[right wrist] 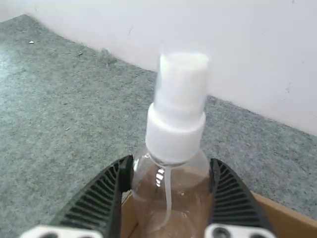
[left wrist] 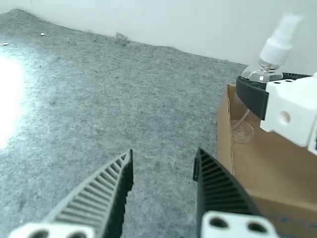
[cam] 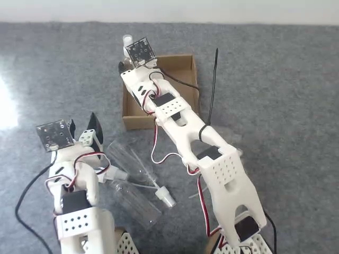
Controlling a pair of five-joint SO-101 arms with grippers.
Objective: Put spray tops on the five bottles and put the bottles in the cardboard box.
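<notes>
My right gripper [right wrist: 171, 166] grips a spray-topped bottle [right wrist: 171, 198] between its fingers, upright over the 11 o'clock corner of the cardboard box [cam: 140, 121]. My left gripper [left wrist: 163, 152], fingers part open, hangs over grey desk [cam: 47, 69] at the box's 8 o'clock; 2 loose bottles [cam: 135, 198] lie at 6 o'clock.

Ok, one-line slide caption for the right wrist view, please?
Right gripper, jaws shut on an upright clear bottle with a white spray top, at the cardboard box rim.
</notes>
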